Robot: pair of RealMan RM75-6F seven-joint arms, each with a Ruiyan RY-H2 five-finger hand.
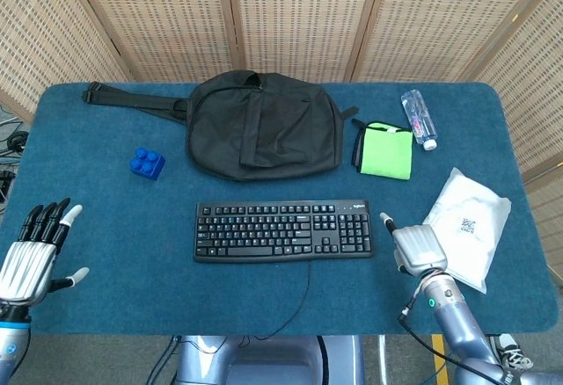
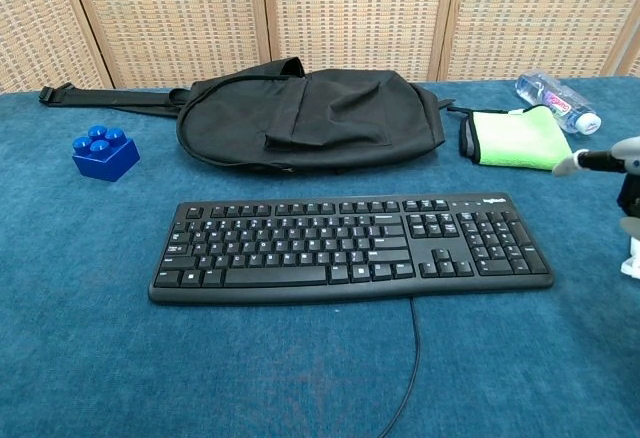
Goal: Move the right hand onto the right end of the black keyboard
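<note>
The black keyboard (image 1: 283, 231) lies flat at the middle of the blue table, its cable running off the front edge; the chest view shows the keyboard (image 2: 350, 248) too. My right hand (image 1: 418, 249) hovers just right of the keyboard's number pad, back up, index finger sticking out toward the keyboard, holding nothing. A small gap separates it from the keys. In the chest view only the right hand's (image 2: 608, 161) outstretched tip and a dark part show at the right edge. My left hand (image 1: 31, 257) sits at the table's front left corner with fingers spread, empty.
A black sling bag (image 1: 259, 134) lies behind the keyboard. A blue block (image 1: 147, 163) is to the left. A green cloth (image 1: 385, 150) and a water bottle (image 1: 419, 119) sit at the back right. A white packet (image 1: 466, 227) lies right of my right hand.
</note>
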